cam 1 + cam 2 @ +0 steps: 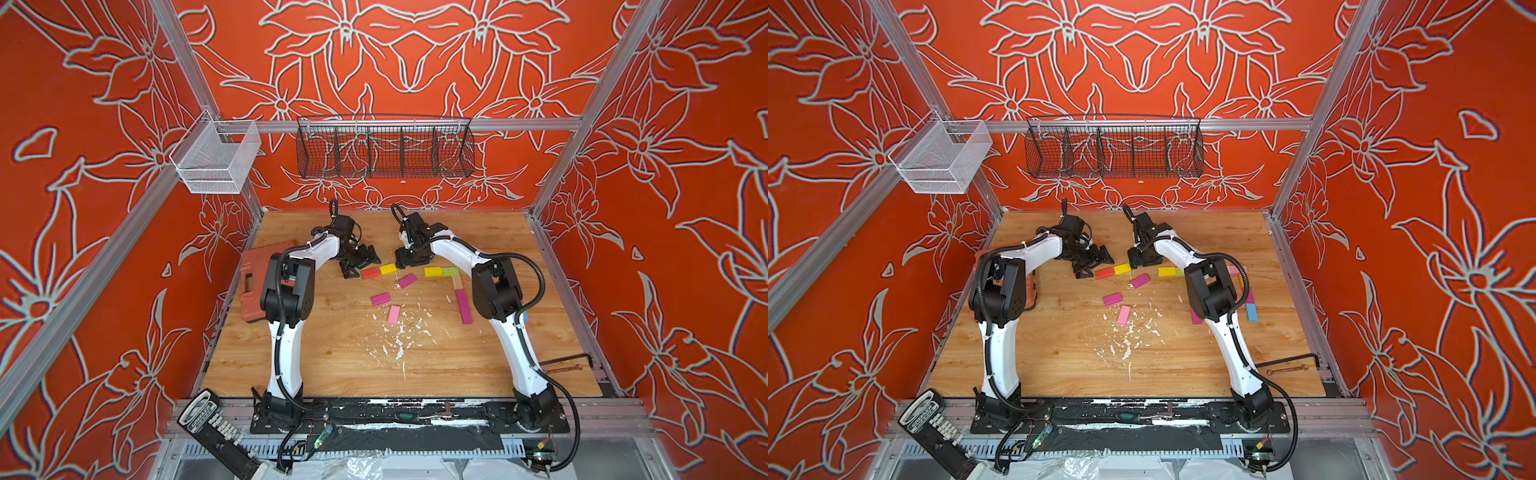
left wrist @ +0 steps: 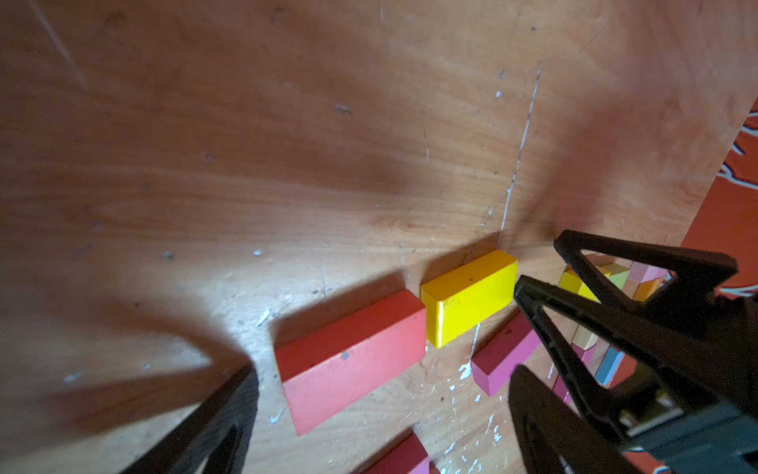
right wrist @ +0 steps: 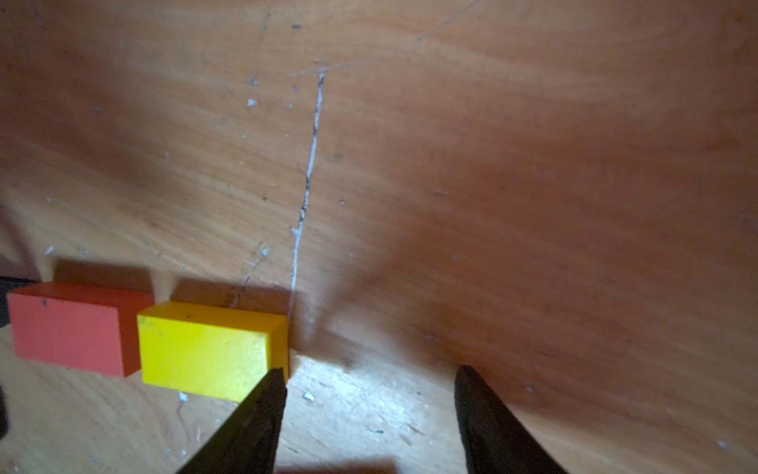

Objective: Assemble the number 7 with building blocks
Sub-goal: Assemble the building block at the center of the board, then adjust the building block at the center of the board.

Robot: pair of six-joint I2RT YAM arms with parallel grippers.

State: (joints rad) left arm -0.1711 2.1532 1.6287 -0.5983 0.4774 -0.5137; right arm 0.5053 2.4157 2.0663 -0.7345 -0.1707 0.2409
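1. The building blocks are showing as flat rectangular bars with sharp edges and matte paint. In the left wrist view the red block is carrying a small grey chip, and the yellow block is lying just beside its end.
2. The table is showing scuffed wood grain, with white flecks scattering from the middle toward 6 o'clock.
3. The number 7 is lying about 2 o'clock from the table's middle. A yellow piece and a green piece are forming the bar. A bare-wood piece and a magenta piece are running toward 6 o'clock.
4. The red and yellow pair is sitting about 11 o'clock from the middle. Two magenta bars and a light pink bar are lying loose near the middle.
5. The left gripper, black with triangular truss fingers, is spreading wide at the red block's 9 o'clock end and gripping nothing.
6. The right gripper is standing parted over bare board. One fingertip is sitting at the yellow block's corner; contact cannot be told.
7. In a top view a blue block is showing whole beside the right arm.
8. Only the wrist views are showing a white scratch passing the yellow block.
9. Only the top views are showing the red-brown tool case at 9 o'clock and the black wire basket on the wall.
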